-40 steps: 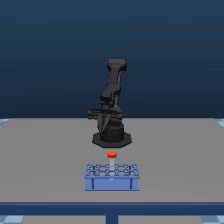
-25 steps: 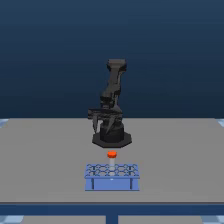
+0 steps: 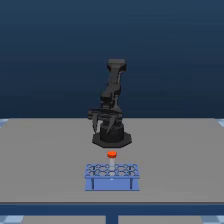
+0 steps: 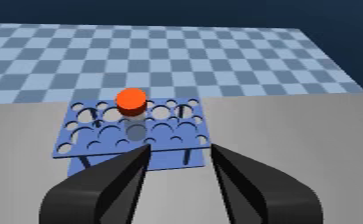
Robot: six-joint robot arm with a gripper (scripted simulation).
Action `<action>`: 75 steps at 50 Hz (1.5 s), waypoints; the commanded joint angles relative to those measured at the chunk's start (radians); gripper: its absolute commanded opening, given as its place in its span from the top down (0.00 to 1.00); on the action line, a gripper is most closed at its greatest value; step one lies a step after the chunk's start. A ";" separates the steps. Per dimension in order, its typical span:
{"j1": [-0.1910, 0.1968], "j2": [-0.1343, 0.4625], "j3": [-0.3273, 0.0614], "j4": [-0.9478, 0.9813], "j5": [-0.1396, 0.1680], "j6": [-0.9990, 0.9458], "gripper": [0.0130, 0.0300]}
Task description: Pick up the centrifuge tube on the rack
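Wrist view: approach step, my fingers [image 4: 179, 155] parted and empty short of the rack [image 4: 133, 132]; next, advance to straddle the centrifuge tube [image 4: 130, 100].

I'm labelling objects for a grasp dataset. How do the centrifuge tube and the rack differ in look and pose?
The centrifuge tube is slender and upright, topped by a round orange-red cap; the rack is a broad, flat light-blue block. The tube is a single round piece; the rack is rectangular, with a grid of round holes. The tube stands in the rack, its cap above the rack's top. Both sit on the grey table, untouched by the claw.
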 commanded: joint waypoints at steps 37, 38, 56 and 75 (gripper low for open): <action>0.055 0.119 -0.059 0.286 -0.038 -0.263 0.00; 0.059 0.130 -0.065 0.293 -0.040 -0.268 0.00; 0.089 0.217 -0.117 0.292 -0.054 -0.251 0.00; 0.125 0.358 -0.219 0.216 -0.053 -0.153 0.00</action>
